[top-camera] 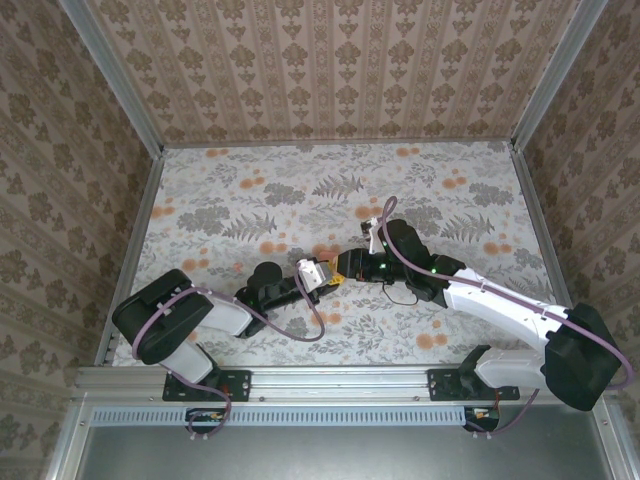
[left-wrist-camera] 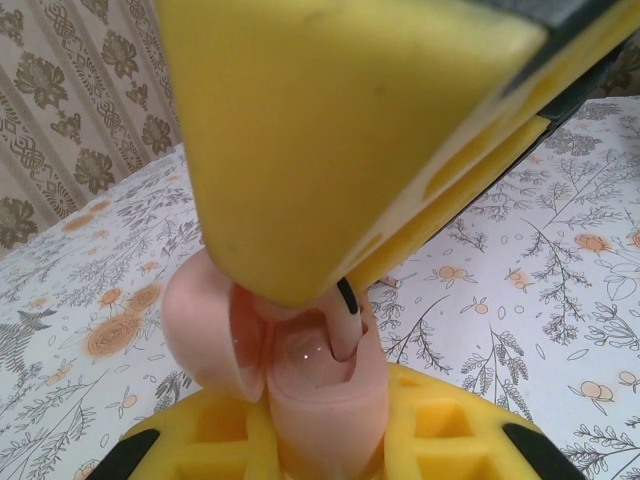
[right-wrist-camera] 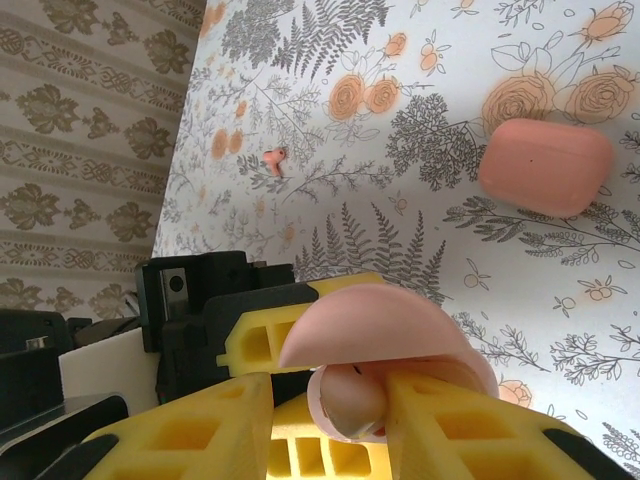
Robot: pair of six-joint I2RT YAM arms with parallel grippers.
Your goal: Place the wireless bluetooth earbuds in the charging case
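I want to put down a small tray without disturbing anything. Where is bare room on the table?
Free on the table: the far left corner by the left wall, and the far right corner by the right wall. Crowded: the middle, where the left claw and right claw meet, with a coral box and a loose earbud nearby.

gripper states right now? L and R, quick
Left gripper: closed on the open charging case.
Right gripper: closed, apparently on an earbud whose stem dips into the case.
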